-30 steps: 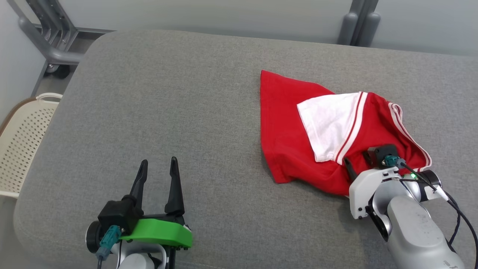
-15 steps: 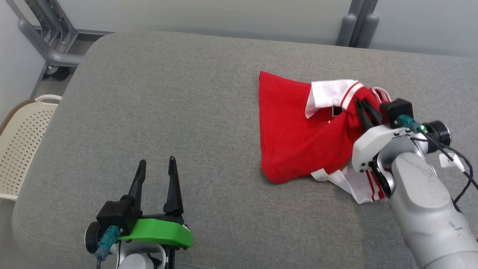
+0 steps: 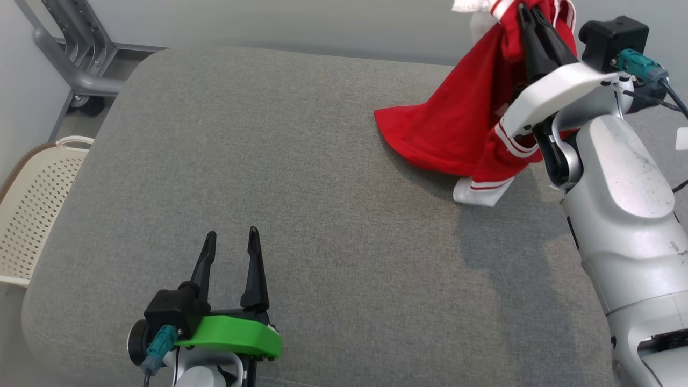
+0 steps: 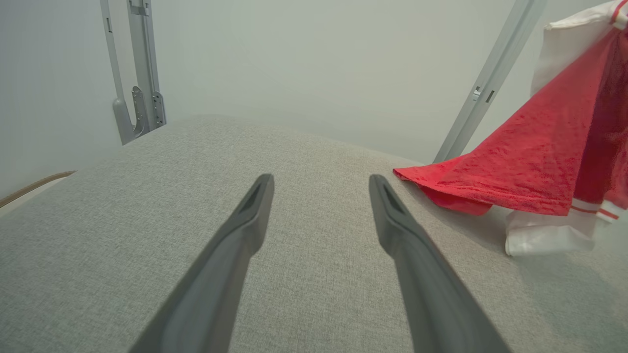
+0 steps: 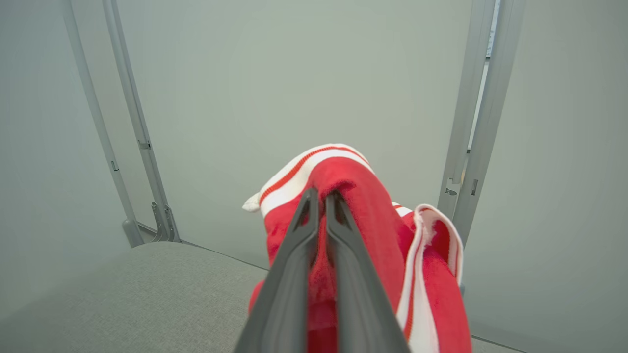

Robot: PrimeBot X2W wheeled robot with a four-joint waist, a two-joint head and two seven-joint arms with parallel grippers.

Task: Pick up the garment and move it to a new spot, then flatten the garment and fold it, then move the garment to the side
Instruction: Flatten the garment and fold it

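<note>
Grip of right pincer (image 3: 524,8): long dark fingers (image 5: 294,255) pressed together on a bunch of red cloth beside a white-and-red striped edge, plain to see along the fingers in the right wrist view. Held high, up near the top edge of the head view, with most of the garment (image 3: 457,123) hanging from that pinch in a slanting drape. Not fully clear of the surface: one red corner and a white sleeve end (image 3: 478,192) down on the grey cushion (image 3: 269,161), toward its far right part. Left pincer (image 3: 231,234) low at the near edge, fingers apart, holding nothing, well apart from the cloth. Beyond the cushion, a cream perforated basket (image 3: 32,204) at the left and a grey metal frame (image 3: 64,59) at the far left corner. Judged progress: pickup as good as done; carry to a new spot apparently in hand but unfinished, with cloth trailing on the cushion. Left to do, by the look of it: setting down, spreading flat, folding, then shifting to the side. Flattening and folding likely to want both pincers, so a job ahead for the idle left one too.
</note>
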